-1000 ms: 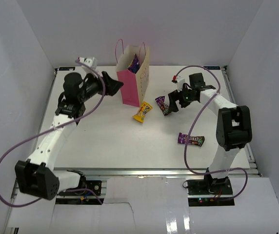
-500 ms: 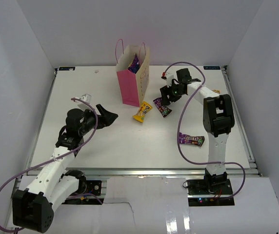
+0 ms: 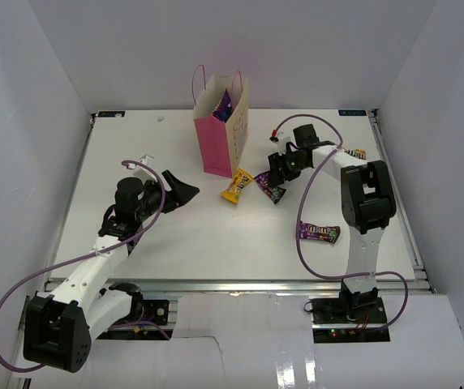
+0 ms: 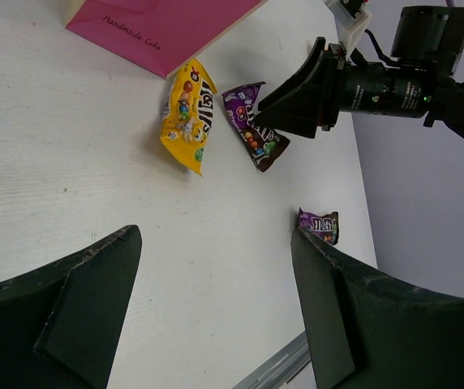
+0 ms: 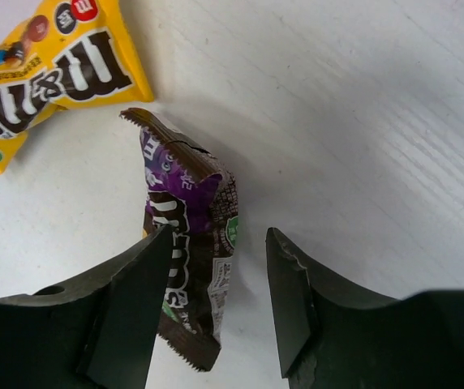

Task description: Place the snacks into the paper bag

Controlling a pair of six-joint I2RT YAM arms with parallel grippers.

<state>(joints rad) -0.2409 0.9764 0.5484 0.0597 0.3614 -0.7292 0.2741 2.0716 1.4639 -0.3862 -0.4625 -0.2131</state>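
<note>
White table (image 3: 175, 235) | right pincer (image 5: 217, 237) half-spread astride purple packet (image 5: 185, 219), not pinching | left pincer (image 4: 214, 235) spread, empty | step: grasp | next: pinch, lift into bag (image 3: 214, 150) near that pincer

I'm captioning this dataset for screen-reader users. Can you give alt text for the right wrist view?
The right gripper straddles a crumpled purple candy packet lying on the white table, with one dark jaw on each side and not yet closed on it. A yellow candy packet lies at the upper left.
</note>
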